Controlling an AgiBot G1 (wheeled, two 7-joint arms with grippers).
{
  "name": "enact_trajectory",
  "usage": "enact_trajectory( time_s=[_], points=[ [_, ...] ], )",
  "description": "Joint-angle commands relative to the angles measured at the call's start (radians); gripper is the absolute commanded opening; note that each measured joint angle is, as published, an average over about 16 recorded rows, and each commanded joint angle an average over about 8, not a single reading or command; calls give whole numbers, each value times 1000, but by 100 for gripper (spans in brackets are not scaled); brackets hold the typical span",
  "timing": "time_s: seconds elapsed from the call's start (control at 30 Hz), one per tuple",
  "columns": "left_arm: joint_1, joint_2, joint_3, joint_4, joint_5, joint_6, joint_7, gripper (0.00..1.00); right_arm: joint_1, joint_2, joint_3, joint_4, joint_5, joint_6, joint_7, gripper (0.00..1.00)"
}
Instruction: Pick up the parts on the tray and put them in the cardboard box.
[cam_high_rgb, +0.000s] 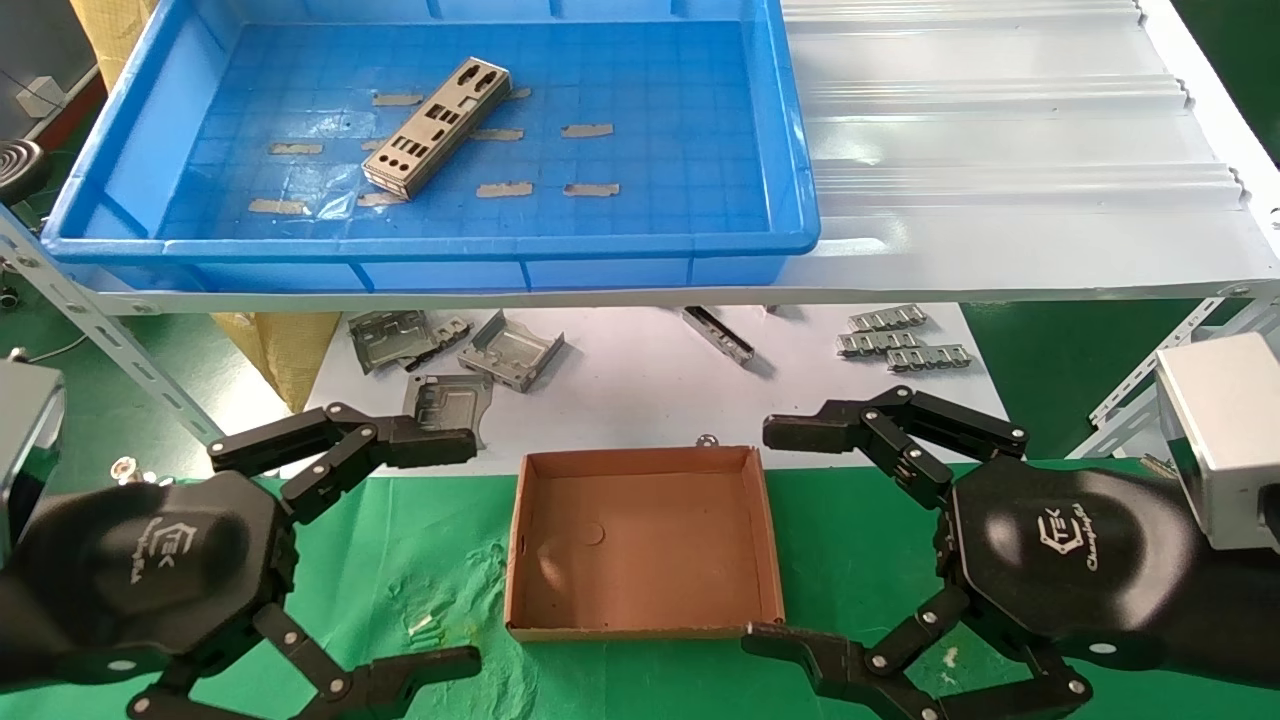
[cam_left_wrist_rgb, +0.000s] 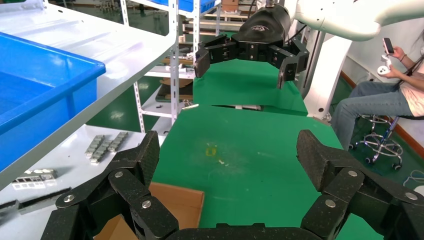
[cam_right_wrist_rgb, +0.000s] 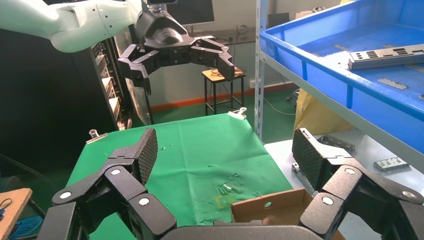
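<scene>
One part (cam_high_rgb: 437, 125), a silver-grey punched plate, lies aslant on the floor of the blue tray (cam_high_rgb: 430, 245) on the upper shelf; the right wrist view shows the part (cam_right_wrist_rgb: 385, 56) inside the tray (cam_right_wrist_rgb: 340, 85). The empty cardboard box (cam_high_rgb: 645, 540) sits on green cloth below, between both grippers. My left gripper (cam_high_rgb: 450, 555) hangs open just left of the box, nothing between its fingers (cam_left_wrist_rgb: 150, 152). My right gripper (cam_high_rgb: 785, 535) hangs open at the box's right side, also empty, its pads (cam_right_wrist_rgb: 306, 152) wide apart. Box corners (cam_left_wrist_rgb: 175, 200) (cam_right_wrist_rgb: 270, 207) show under each wrist.
Bent grey brackets (cam_high_rgb: 510, 350) and ridged metal strips (cam_high_rgb: 900, 340) lie on the white table under the shelf. A ribbed white sheet (cam_high_rgb: 1000, 150) covers the shelf right of the tray. Angled shelf struts (cam_high_rgb: 100, 330) stand at both sides. A seated person (cam_left_wrist_rgb: 390, 100) is beyond.
</scene>
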Motion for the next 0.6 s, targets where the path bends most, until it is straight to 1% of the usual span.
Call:
enact_trajectory(
  time_s=[0.03, 0.1, 0.6],
  points=[
    [0, 0, 0, 0, 0, 0, 0, 100, 0, 0, 0, 0, 0, 0, 0, 25],
    [0, 0, 0, 0, 0, 0, 0, 100, 0, 0, 0, 0, 0, 0, 0, 0],
    [0, 0, 0, 0, 0, 0, 0, 100, 0, 0, 0, 0, 0, 0, 0, 0]
  ],
)
